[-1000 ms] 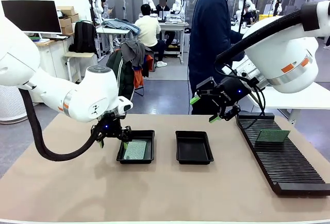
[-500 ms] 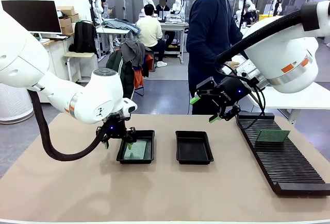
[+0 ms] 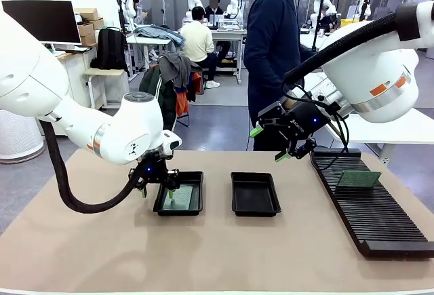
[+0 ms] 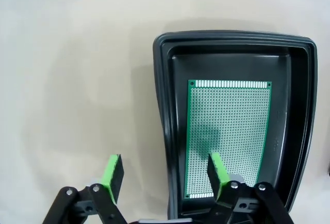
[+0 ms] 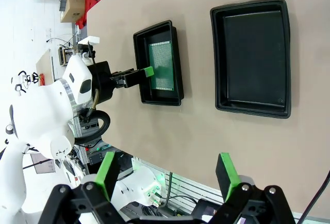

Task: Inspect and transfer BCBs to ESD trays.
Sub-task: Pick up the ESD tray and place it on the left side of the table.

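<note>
- Tan covering is spreading over the bench (image 3: pixel 217 261), with a workshop of desks and seated people lying behind it. A person (image 3: pixel 271 44) in a dark jacket is standing at the far edge.
- Two black trays are sitting side by side toward the far edge: the left tray (image 4: pixel 232 37) left of the middle and the middle tray (image 3: pixel 255 193) at the middle. Both are lying well apart from the ribbed rack (image 3: pixel 380 227) running along the right edge.
- One green board (image 4: pixel 229 136) is lying flat inside the left tray, square to its walls.
- The left pincer (image 4: pixel 165 177) is hanging low over that tray with its jaws apart and holding nothing. One finger is standing outside the tray's long wall and the other inside, over the board's near end. Whether that pad is touching the board cannot be told.
- The right pincer (image 3: pixel 268 144) is hovering above the far edge between the middle tray and the rack, jaws spread wide and empty.
- A second green board (image 3: pixel 358 179) is resting on the rack's far end.
- Progress, as judged: one transfer is looking complete. The middle tray is waiting empty, and the left tray's board is yet to be inspected and moved, probably by the left arm.
</note>
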`<state>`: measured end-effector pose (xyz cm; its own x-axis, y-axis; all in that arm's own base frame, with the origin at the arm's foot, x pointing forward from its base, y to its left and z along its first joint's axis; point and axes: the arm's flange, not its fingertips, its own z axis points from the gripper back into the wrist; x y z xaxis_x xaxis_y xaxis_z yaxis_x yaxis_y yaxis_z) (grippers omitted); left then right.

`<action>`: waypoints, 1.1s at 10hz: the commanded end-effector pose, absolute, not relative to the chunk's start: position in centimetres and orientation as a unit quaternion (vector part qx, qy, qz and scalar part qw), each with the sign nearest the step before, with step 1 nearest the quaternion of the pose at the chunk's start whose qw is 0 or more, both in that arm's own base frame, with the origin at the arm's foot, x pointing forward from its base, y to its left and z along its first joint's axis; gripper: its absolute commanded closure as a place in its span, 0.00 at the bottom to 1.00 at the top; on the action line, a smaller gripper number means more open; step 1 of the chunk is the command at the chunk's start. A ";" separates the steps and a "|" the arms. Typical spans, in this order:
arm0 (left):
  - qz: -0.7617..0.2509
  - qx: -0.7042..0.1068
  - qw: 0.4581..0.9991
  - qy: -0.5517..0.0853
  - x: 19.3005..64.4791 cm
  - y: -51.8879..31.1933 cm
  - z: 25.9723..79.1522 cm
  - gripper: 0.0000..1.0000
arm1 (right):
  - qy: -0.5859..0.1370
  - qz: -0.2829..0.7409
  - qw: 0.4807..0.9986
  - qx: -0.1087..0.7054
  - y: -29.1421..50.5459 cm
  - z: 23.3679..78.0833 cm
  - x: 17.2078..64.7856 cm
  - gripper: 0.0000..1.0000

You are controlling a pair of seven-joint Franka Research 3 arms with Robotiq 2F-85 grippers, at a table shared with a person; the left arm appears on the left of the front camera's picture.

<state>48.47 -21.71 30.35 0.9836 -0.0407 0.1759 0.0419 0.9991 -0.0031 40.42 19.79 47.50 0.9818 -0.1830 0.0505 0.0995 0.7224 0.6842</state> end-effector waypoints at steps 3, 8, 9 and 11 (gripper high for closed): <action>-0.005 -0.009 0.995 -0.097 48.7 -22.2 30.1 0.28 | -0.057 -0.077 0.926 0.364 19.9 47.5 40.6 0.00; -0.005 -0.010 0.995 -0.096 48.8 -22.0 30.1 0.53 | -0.057 -0.077 0.926 0.364 19.9 47.5 40.6 0.00; -0.005 -0.012 0.995 -0.096 48.9 -22.1 30.1 0.60 | -0.057 -0.077 0.926 0.364 19.9 47.5 40.6 0.00; -0.002 -0.017 0.995 -0.097 49.1 -22.2 30.3 0.75 | -0.057 -0.077 0.926 0.364 19.9 47.5 40.6 0.00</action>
